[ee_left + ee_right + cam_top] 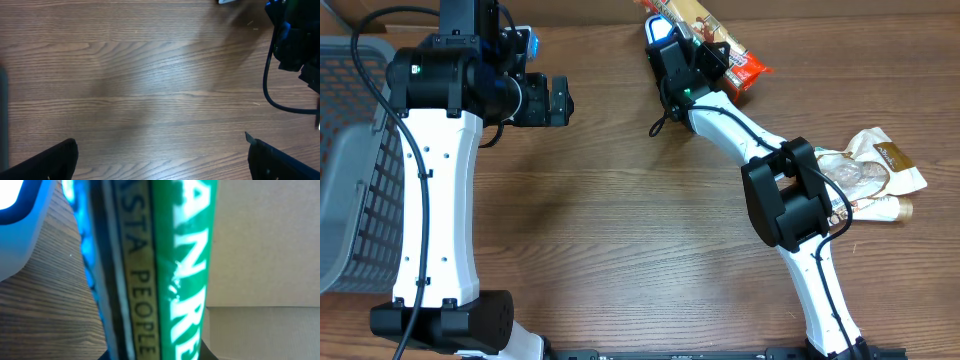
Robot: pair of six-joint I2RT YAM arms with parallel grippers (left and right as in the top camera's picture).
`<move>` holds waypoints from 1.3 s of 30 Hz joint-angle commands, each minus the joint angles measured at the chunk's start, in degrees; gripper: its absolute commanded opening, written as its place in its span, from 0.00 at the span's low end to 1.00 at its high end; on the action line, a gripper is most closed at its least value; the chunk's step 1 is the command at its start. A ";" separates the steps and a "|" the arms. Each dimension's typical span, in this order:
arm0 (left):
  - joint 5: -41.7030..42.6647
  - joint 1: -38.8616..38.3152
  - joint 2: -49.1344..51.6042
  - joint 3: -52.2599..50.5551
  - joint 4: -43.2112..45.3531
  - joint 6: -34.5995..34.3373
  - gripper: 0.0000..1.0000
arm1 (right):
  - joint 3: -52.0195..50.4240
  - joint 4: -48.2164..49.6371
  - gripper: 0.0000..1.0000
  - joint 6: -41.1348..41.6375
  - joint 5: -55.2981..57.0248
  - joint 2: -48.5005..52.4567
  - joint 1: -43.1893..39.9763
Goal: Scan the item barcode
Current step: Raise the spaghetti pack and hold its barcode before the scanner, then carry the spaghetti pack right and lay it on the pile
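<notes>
The desk (150,75) is brown wood-grain laminate with long, straight streaks. Near the upper middle of the overhead frame, the right claw (678,48) is pressed narrowly onto the pasta package (720,40), a long, flat pack with a glossy printed skin that looks beige and orange-red from above. In the right wrist view its thin edge stands upright through the middle of the frame, a green face with bold white letters beside a dull gold band of dark print. At the upper left of that view is a smooth, rounded white housing (15,230) with a blue glow, just beside the package. The left claw (160,160) is spread wide over bare wood, its matte black fingertips (45,162) in the two lower corners of the left wrist view. A grey plastic mesh basket (350,150) sits at the left edge of the overhead frame, and crinkled pale bags (870,170) lie at the right, well apart from the package.
</notes>
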 commanded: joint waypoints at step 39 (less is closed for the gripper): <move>0.00 -0.66 0.17 0.15 0.04 1.29 1.00 | -18.88 -63.49 0.04 113.35 -37.20 -44.98 -29.03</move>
